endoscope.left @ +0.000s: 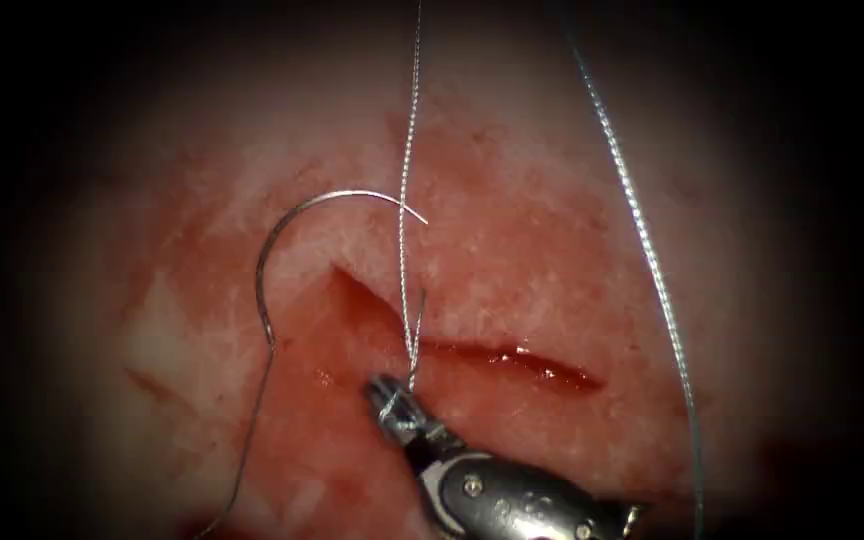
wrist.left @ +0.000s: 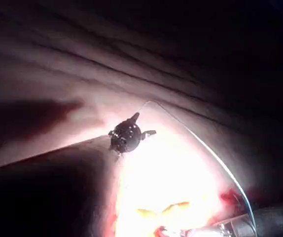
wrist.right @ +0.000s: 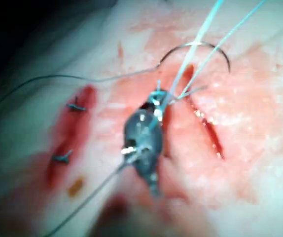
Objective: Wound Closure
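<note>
**A:** Where is the needle?

**B:** It lies free on the tissue, left of the cut and above the cut's left end. Neither tool holds it. In the endoscope view the curve arches upward, with the sharp tip pointing right and slightly down, near the vertical thread. Its other end sits lower left, where a dark strand runs off toward the bottom edge. I cannot tell whether any part of it is buried in the tissue; the whole arc seems visible.

**A:** And the thread?

**B:** A twisted strand comes down from the top edge straight to the cut's left part, where a short free end stands beside it. A second strand curves down the right side, well apart from the cut.

**A:** What is the right tool doing?

**B:** It enters from lower right, and its jaws are closed on the thread just below the cut. The right wrist view shows the same grip, with pale strands rising from the jaws past the needle.

**A:** The left tool?

**B:** The left wrist view shows a dark tip above the tissue; I cannot tell how its jaws stand. A fine strand arcs past it.

**A:** Anything else?

**B:** Red fluid lies in the cut.
</note>
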